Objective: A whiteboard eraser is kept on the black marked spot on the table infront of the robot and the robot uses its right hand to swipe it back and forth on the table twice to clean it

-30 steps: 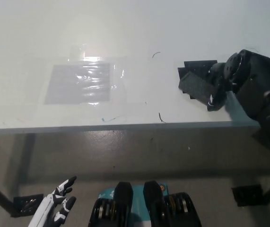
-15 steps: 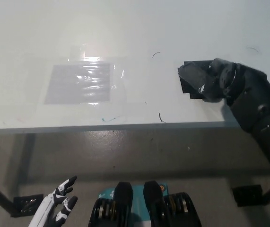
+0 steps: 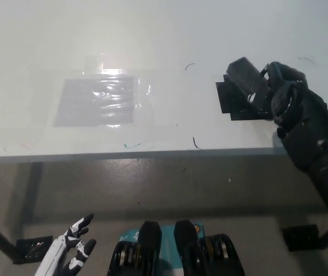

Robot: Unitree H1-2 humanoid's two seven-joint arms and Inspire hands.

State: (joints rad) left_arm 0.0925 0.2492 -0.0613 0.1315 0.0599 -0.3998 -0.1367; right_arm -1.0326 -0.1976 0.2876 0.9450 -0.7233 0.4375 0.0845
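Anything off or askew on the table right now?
A few stray dark pen marks near the front edge. The eraser sits tilted in the right hand, partly off the black marked spot. The left hand rests low, below the table.

The whiteboard eraser [image 3: 246, 75] is a dark grey block; it is tilted, at the far edge of the black marked spot [image 3: 228, 99] on the white table [image 3: 164, 34] (right side); the black right hand [image 3: 273, 86] grips it.
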